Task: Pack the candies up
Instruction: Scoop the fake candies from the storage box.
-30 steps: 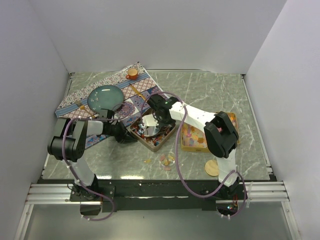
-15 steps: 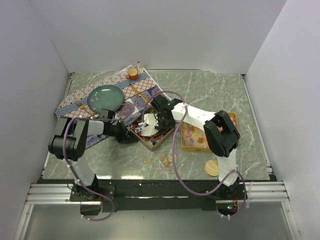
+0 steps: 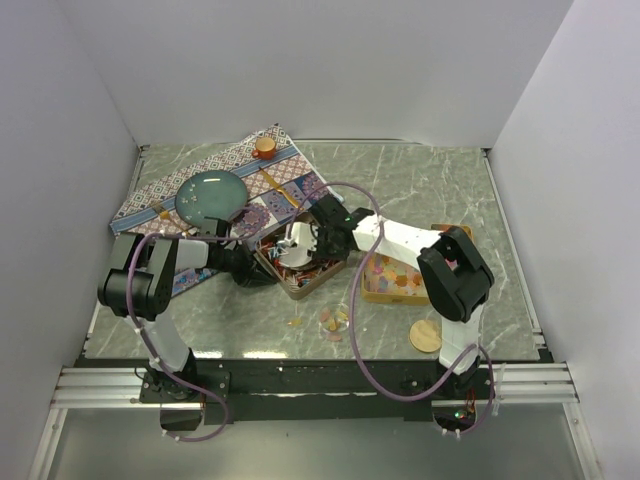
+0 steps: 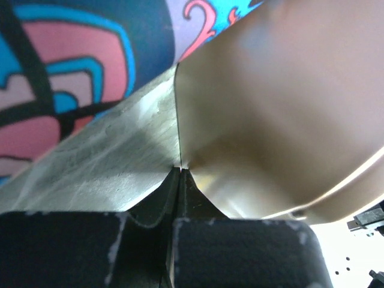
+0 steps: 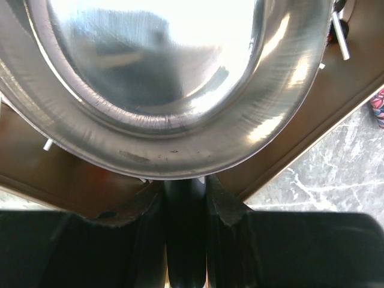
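Observation:
A gold tin [image 3: 335,268] at mid-table holds red-white-black mixed candies [image 3: 298,270]. My left gripper [image 3: 252,267] is shut against the tin's left corner. In the left wrist view its shut jaws [image 4: 179,170] rest against the outside of the tin wall [image 4: 276,108]. My right gripper [image 3: 320,240] is shut on the black handle [image 5: 186,240] of a shiny metal scoop [image 5: 162,78]. The scoop [image 3: 296,242] is held tilted over this tin. A second gold tin [image 3: 470,243] to the right holds pale yellow-orange candies [image 3: 385,275]. A few pink-orange-yellow candies [image 3: 335,320] lie loose on the table.
A round cork disc [image 3: 425,336] lies near the front right. A patterned cloth [image 3: 245,165] at the back left carries a round green glass plate [image 3: 212,195] and a small orange mug [image 3: 265,147]. White walls enclose the marble table [image 3: 430,180].
My right wrist has shifted toward the near right and the scoop has tipped up over the tin. My left gripper has stayed against the tin's corner.

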